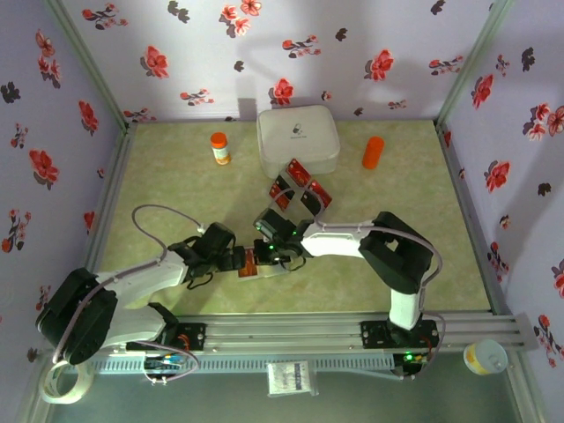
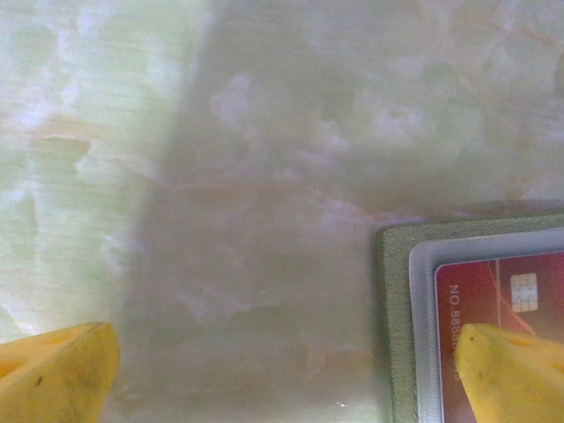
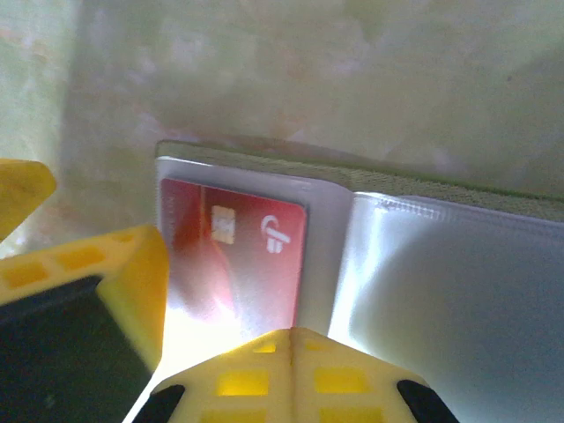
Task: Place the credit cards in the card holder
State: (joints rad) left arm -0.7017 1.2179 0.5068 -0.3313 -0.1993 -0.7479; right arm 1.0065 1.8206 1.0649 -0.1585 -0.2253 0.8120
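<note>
Left fingers (image 2: 53, 374) stand wide over bare desk (image 2: 264, 159) and a red card (image 2: 485, 291) reading "NO. 888" in the card holder (image 2: 394, 335); right fingers (image 3: 335, 381) pressed together

Counting as we go: two grippers, the left gripper (image 1: 240, 258) and the right gripper (image 1: 275, 251). Between them there's one card holder (image 3: 458, 282), and one red card (image 3: 233, 256) tucked inside it. Further up the desk (image 1: 365, 291) sits one cluster of loose cards (image 1: 298, 187). I make out three red ones, but they overlap, so the exact number is hard to call. One white case (image 1: 298, 139), one orange-capped bottle (image 1: 219, 148), one orange tube (image 1: 374, 152). At the near rail, one roll of tape (image 1: 66, 385) and one small round tub (image 1: 486, 357).
</note>
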